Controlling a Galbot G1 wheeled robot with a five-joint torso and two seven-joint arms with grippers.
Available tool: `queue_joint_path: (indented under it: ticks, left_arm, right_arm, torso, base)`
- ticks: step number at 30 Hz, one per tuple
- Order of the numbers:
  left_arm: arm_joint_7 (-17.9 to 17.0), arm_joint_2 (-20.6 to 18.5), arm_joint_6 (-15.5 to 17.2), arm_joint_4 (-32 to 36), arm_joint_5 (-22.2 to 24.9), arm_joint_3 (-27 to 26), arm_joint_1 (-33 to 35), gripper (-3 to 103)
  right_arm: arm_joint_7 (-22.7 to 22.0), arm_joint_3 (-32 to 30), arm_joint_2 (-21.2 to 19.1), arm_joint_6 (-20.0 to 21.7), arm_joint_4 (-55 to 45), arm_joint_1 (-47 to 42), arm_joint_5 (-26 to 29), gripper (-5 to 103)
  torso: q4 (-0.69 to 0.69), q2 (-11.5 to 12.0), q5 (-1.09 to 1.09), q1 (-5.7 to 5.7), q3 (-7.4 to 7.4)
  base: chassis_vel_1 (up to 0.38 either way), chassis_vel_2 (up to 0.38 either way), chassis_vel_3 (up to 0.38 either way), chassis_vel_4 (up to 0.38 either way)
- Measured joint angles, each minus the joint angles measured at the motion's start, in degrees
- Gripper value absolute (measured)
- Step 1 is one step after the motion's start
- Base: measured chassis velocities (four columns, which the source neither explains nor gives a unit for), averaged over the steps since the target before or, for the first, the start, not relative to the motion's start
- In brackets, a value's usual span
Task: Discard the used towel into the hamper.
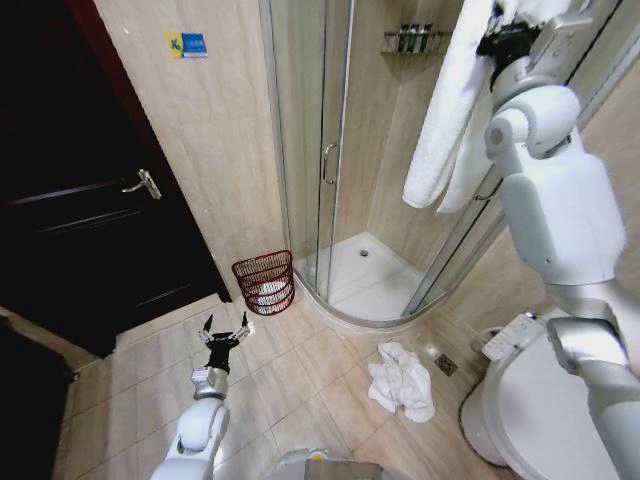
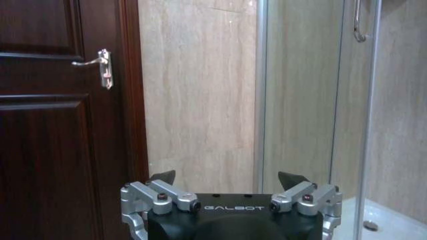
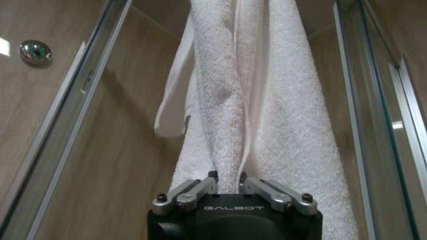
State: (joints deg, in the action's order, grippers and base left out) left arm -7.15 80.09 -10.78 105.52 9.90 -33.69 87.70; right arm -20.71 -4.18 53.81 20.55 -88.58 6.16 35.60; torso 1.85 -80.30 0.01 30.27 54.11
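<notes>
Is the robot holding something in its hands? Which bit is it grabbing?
Yes. The right gripper, raised high, pinches a fold of the hanging white towel. The left gripper is open and holds nothing, well above the floor.

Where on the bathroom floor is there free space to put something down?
Bare tiles lie between the left gripper, the hamper and the crumpled towel. Crowded: between that towel, the toilet and the shower base. The right gripper grips the hanging towel.
</notes>
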Motion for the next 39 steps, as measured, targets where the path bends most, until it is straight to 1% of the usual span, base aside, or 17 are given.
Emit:
queue_joint_path:
  ticks: [18,21,28,39]
  left_arm:
    - [0.03,0.52,-0.14,0.1,-0.64,0.3,0.22,100]
    - [0.03,0.92,-0.16,0.12,-0.76,0.34,0.09,100]
    - [0.11,1.04,-0.16,0.12,-1.02,0.67,-0.09,100]
    - [0.1,1.01,-0.16,0.62,-1.08,0.52,0.14,100]
  right_arm:
    - [0.07,-2.6,-2.32,-0.06,-3.88,-6.34,0.33,7]
    - [1.3,-3.45,-3.53,-0.12,-4.73,-8.52,0.56,7]
    - [2.5,-4.56,-4.83,-0.47,-5.66,-10.9,0.58,7]
    - [3.0,-4.97,-5.05,-0.69,-6.8,-12.82,0.66,7]
  torso:
    - [0.0,0.0,0.0,-0.01,0.0]
    - [0.0,0.0,0.0,0.0,0.0]
    - [-0.01,0.0,0.01,0.0,0.0]
    - [0.0,0.0,0.01,0.0,0.0]
  base:
    - [0.0,0.0,0.0,0.0]
    - [0.0,0.0,0.0,0.0]
    - [0.0,0.0,0.0,0.0]
    - [0.0,0.0,0.0,0.0]
